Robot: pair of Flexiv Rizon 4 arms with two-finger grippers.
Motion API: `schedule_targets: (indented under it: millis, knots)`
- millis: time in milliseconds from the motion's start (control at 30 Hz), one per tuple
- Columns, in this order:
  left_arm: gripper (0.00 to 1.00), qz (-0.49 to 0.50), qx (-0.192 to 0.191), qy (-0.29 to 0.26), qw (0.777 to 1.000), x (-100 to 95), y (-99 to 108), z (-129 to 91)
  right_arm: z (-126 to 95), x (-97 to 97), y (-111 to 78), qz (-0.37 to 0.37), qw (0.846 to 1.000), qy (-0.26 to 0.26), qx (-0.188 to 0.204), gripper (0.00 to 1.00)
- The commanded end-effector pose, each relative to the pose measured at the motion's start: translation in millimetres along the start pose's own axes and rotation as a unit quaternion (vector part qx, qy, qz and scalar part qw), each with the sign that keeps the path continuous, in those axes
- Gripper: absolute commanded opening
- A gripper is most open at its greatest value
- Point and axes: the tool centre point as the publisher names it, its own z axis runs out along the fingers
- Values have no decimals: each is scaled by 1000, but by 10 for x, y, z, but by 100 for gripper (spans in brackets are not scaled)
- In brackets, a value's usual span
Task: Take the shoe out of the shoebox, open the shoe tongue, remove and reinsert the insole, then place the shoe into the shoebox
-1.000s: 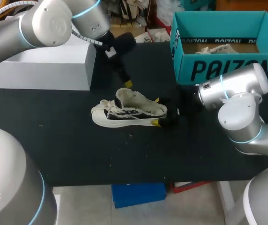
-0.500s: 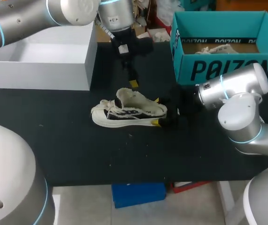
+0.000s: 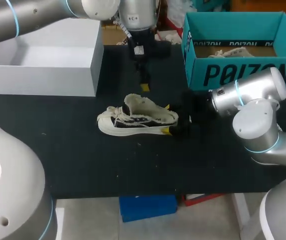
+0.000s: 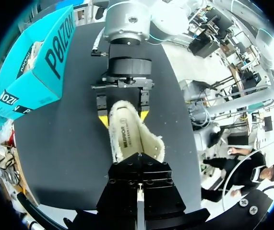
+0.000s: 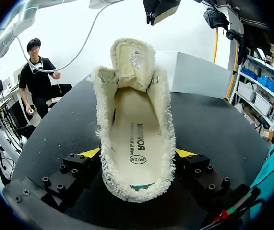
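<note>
A cream low-top shoe (image 3: 135, 120) stands on its sole mid-table, toe to the left. Its tongue (image 5: 129, 60) is pulled up, and the printed insole (image 5: 137, 139) lies inside. My right gripper (image 3: 170, 120) grips the shoe's heel, a yellow tip (image 5: 184, 152) pressed to each side. My left gripper (image 3: 144, 86) hangs shut and empty just behind the shoe, clear of it. The left wrist view looks over those shut fingers (image 4: 137, 163) onto the shoe (image 4: 132, 136) and the right gripper (image 4: 123, 108). The teal shoebox (image 3: 238, 75) stands open at the back right.
A white open box (image 3: 47, 70) stands at the back left. Another pale shoe (image 3: 233, 52) lies inside the teal shoebox. Bare black table (image 3: 132, 165) stretches in front of the shoe.
My left gripper has shut and swung slightly right, still behind the shoe. The right gripper and the shoe have not moved.
</note>
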Motion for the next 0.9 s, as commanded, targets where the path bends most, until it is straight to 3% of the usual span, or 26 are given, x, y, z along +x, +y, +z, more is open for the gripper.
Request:
schedule_targets:
  millis: [33,633,900]
  knots:
    - [0,20,33,-13,999,113,103,94,16,1,-9,1,1000,0,1,0]
    - [0,34,20,-2,999,180,103,168,16,1,-9,1,1000,0,1,0]
    - [0,47,27,2,999,96,151,373,16,1,-9,1,1000,0,1,0]
